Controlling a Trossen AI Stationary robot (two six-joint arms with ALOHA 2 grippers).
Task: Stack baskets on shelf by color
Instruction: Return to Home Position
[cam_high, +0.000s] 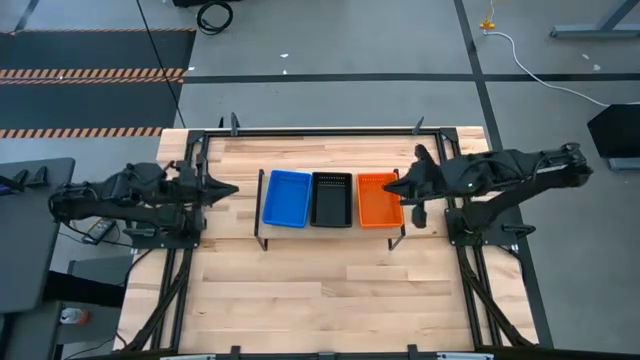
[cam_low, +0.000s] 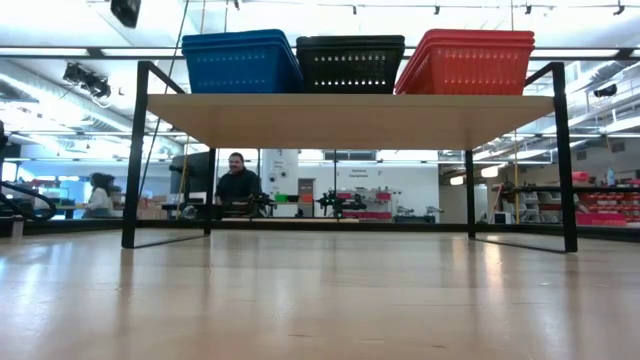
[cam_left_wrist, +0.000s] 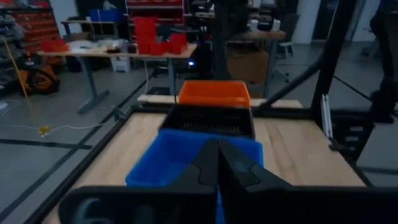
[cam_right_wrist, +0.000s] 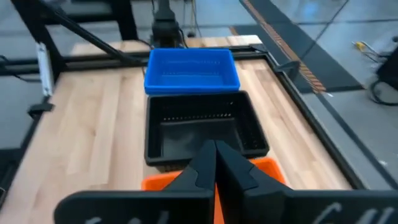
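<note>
Three basket stacks stand side by side on the shelf (cam_high: 258, 212): blue baskets (cam_high: 286, 198) on the left, black baskets (cam_high: 331, 199) in the middle, orange baskets (cam_high: 379, 199) on the right. The low view shows the blue stack (cam_low: 240, 61), black stack (cam_low: 350, 63) and orange stack (cam_low: 465, 61) resting on the shelf top (cam_low: 350, 120). My left gripper (cam_high: 232, 189) hovers left of the shelf, shut, touching nothing. My right gripper (cam_high: 415, 172) hangs over the shelf's right end, beside the orange stack, shut and empty.
The shelf stands on thin dark legs (cam_low: 130, 160) mid-table. Bare wooden tabletop (cam_high: 330, 290) lies on the near side of it. A dark frame (cam_high: 330, 130) edges the table's far side. People (cam_low: 238, 180) sit in the room beyond the table.
</note>
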